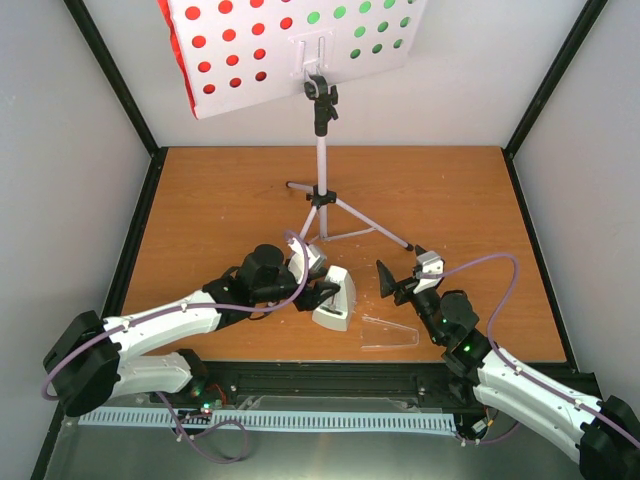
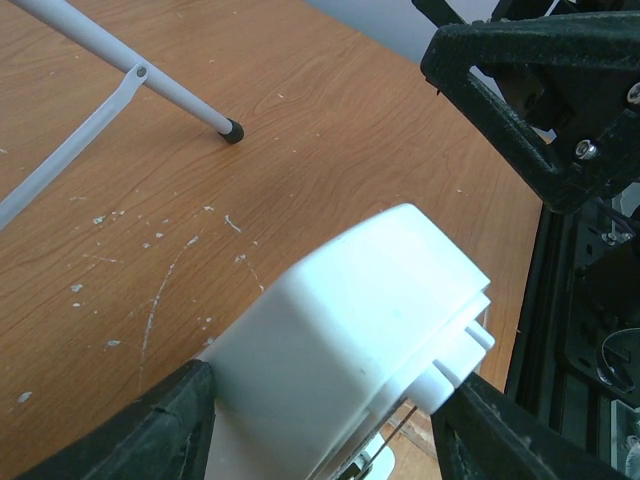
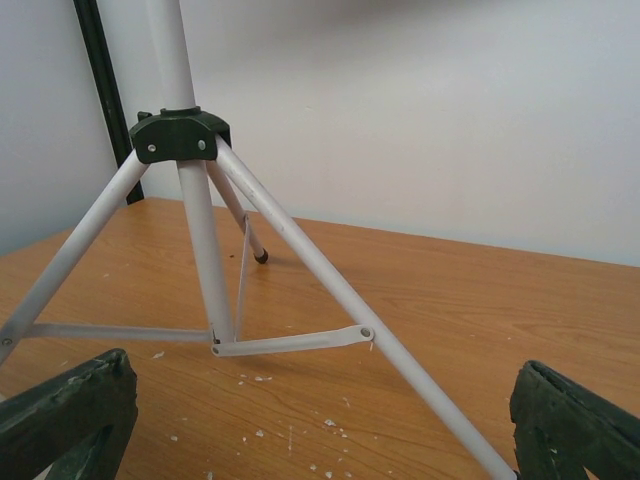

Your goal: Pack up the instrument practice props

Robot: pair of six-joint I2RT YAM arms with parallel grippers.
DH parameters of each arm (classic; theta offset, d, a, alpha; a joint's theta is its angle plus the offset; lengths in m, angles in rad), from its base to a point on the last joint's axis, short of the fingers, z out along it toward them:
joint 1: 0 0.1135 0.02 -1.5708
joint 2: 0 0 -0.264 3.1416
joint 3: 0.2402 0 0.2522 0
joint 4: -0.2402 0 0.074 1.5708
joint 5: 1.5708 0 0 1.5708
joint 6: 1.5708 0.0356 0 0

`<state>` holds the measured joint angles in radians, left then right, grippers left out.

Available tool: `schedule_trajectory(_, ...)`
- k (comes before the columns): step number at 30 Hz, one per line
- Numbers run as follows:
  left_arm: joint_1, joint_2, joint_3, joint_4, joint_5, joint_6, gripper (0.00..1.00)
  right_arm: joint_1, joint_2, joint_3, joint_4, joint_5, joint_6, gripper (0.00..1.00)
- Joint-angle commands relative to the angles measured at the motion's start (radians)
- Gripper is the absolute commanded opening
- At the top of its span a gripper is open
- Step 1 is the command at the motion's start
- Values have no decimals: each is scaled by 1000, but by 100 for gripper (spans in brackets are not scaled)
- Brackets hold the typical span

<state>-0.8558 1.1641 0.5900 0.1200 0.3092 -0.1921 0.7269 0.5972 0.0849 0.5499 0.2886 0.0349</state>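
Note:
The white wedge-shaped metronome (image 1: 337, 297) is held above the wooden table near the front, and in the left wrist view its body (image 2: 350, 340) fills the space between my fingers. My left gripper (image 1: 322, 291) (image 2: 330, 405) is shut on it, a finger against each side. The metronome's clear cover (image 1: 388, 332) lies apart on the table to its right. Behind them stands the white perforated music stand (image 1: 300, 45) on its silver tripod (image 1: 322, 190) (image 3: 200, 230), with a red sheet (image 1: 225, 50) and a green sheet (image 1: 360, 30) showing through the holes. My right gripper (image 1: 405, 272) (image 3: 325, 400) is open, facing the tripod with nothing between its fingers.
One tripod leg (image 2: 150, 80) ends in a black foot just beyond the metronome. Black frame posts (image 1: 135, 110) and white walls enclose the table on three sides. A black rail (image 1: 330, 380) runs along the front edge by the arm bases.

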Motion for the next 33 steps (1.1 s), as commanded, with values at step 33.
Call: schedule_trajectory(33,-17,-76,-40,70,46,-29,79,-11,-12,-14,21,23,18,100)
